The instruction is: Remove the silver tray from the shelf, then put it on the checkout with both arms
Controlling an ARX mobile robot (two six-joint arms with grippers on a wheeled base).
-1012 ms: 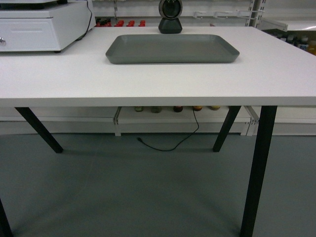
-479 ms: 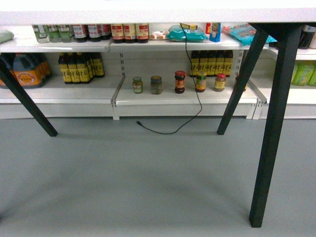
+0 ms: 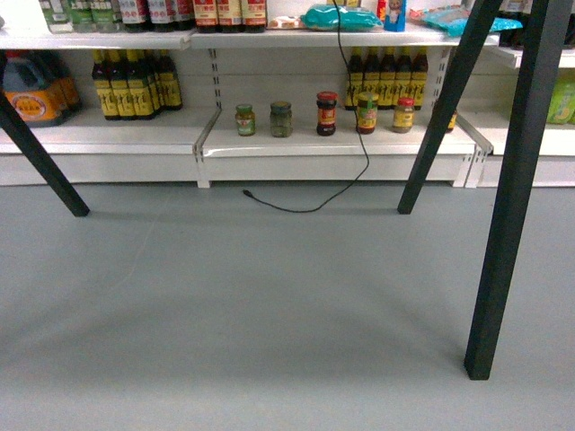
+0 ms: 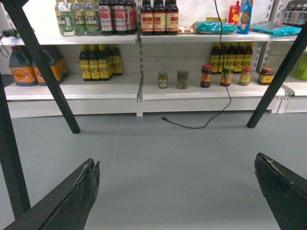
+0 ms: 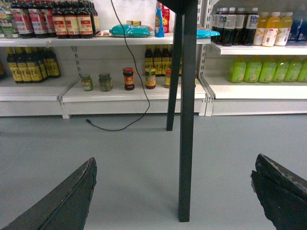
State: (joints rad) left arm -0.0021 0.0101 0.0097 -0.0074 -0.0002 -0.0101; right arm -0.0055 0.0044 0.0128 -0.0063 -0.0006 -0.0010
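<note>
While the head camera looks low across the grey floor [image 3: 234, 323], neither the tray nor the counter top shows in any view — only the black table legs [image 3: 512, 189] slanting down to the floor. Behind them runs the white shelf [image 3: 332, 144], its bottom board holding a row of small jars [image 3: 326, 113], with dark sauce bottles [image 3: 130, 83] to the left and a teal packet [image 3: 340, 16] on the board above. A black cable [image 3: 346, 135] hangs past the jars and ends on the floor. From the left wrist, the left gripper [image 4: 177, 191] has its two black fingers [image 4: 72, 201] spread wide apart, holding nothing, over bare floor. The right gripper [image 5: 172, 196] is likewise spread wide and holds nothing, a table leg [image 5: 188, 110] standing just ahead of it.
</note>
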